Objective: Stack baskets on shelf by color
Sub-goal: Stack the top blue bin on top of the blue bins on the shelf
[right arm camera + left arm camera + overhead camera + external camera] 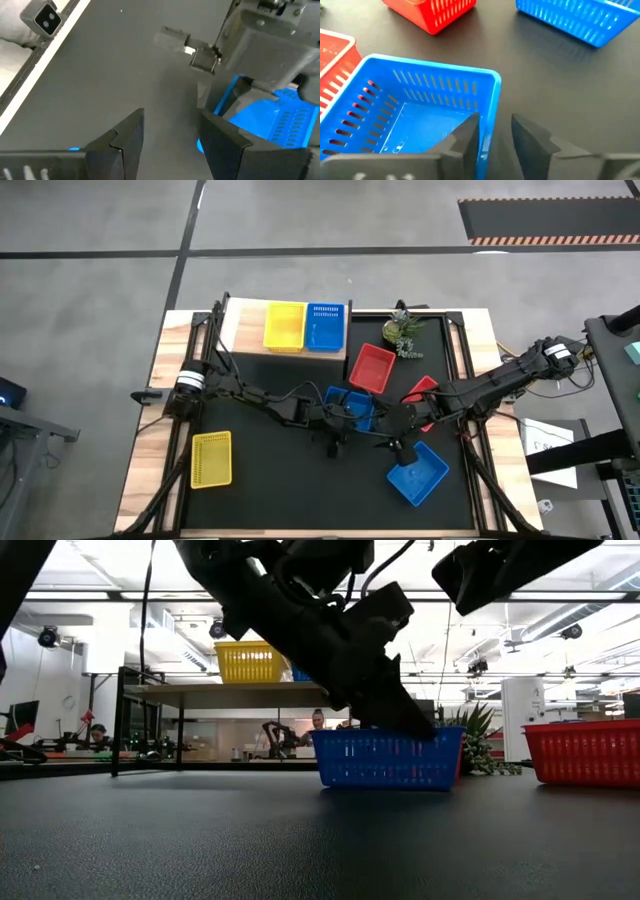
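At the middle of the black table (260, 470), the left gripper (495, 132) is straddling one wall of a blue basket (420, 105), fingers parted with one inside and one outside, while the right gripper (167, 135) is hovering nearby, spread and empty.

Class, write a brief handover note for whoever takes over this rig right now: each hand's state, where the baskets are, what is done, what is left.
Left hand: fingers straddle the rim of the centre blue basket, not closed.
Right hand: open, empty, hovering above the table beside that basket.
Done: one yellow basket and one blue basket sit on the shelf.
Left: the centre blue basket, the near blue basket, two red baskets and the loose yellow basket, all on the table.
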You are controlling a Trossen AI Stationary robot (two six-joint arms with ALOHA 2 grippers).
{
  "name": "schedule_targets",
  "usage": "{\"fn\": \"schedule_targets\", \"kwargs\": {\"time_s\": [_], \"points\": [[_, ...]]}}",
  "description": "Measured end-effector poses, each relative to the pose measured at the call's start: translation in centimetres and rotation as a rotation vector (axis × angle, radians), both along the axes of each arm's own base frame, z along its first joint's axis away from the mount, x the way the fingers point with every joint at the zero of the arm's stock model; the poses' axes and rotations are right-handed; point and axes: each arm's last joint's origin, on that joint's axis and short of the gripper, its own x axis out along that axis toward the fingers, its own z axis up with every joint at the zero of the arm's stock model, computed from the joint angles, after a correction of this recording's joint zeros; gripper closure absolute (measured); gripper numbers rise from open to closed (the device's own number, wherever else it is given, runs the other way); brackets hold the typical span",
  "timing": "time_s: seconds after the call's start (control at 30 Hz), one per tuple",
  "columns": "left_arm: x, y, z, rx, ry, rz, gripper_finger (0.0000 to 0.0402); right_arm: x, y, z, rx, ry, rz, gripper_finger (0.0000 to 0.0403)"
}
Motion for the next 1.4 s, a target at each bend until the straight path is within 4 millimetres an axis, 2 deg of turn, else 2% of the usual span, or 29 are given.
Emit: {"fn": "schedule_targets", "kwargs": {"time_s": [0.17,0.27,0.6,0.87,1.0,1.23,1.4], "points": [[-0.7,0.1,0.5,-0.02,0.061,0.003,0.0367,0.3,0.1,0.3,0.007,-0.051,0.011,0.0232],[-1.4,-0.1,1.2,-0.047,0.09,-0.035,0.0384,0.4,0.1,0.3,0.007,-0.064,0.016,0.0232],[-5.8,-0.6,3.7,-0.037,0.352,-0.096,0.0388,0.7,0.2,0.5,-0.014,-0.119,0.052,0.0232],[-8.3,-0.4,4.6,-0.06,0.413,-0.126,0.0387,0.7,0.2,0.6,-0.03,-0.133,0.071,0.0232],[-9.2,-0.3,3.9,-0.064,0.448,-0.123,0.0367,0.7,0.3,0.6,-0.031,-0.137,0.074,0.0232],[-9.7,-0.1,3.3,-0.064,0.465,-0.12,0.0294,0.8,0.3,0.7,-0.066,-0.16,0.113,0.0232],[-9.2,-0.5,4.7,-0.088,0.422,-0.109,0.027,0.7,0.3,0.9,-0.107,-0.183,0.156,0.0232]]}}
